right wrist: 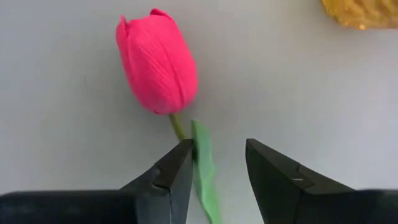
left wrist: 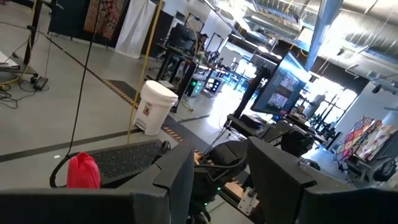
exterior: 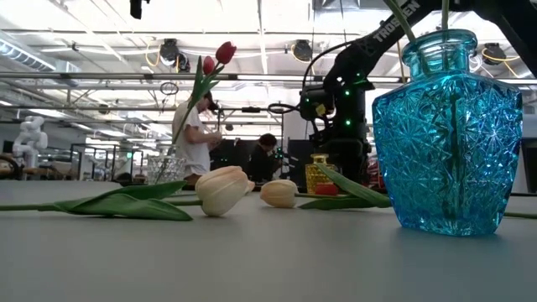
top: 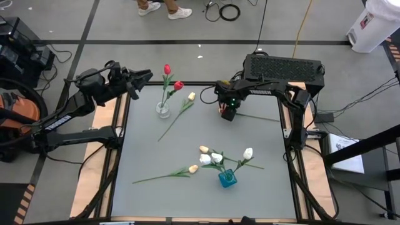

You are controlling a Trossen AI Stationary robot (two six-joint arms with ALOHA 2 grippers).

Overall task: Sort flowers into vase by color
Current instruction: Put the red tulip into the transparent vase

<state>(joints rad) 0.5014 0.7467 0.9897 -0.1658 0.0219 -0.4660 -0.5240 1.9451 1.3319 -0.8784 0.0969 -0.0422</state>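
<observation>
Right tool [right wrist: 216, 163] released, jaws straddling the stem of a red tulip [right wrist: 157, 61] lying flat on the surface [top: 206, 134] near its far right side. Centre on the stem below the head, then clench. Left tool [top: 145, 76] released, waiting beside the clear vase [top: 162, 110].

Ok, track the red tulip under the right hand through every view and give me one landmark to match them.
High view: the red tulip lies upper right of centre, under the right hand, mostly hidden.
Low view: red head low on the table, in front of the yellow vase; the right arm stands behind the blue vase.
Left wrist view: not in it.
Right wrist view: head left of centre, stem running between the open fingers.
Shared landmark: the right hand itself.
</observation>
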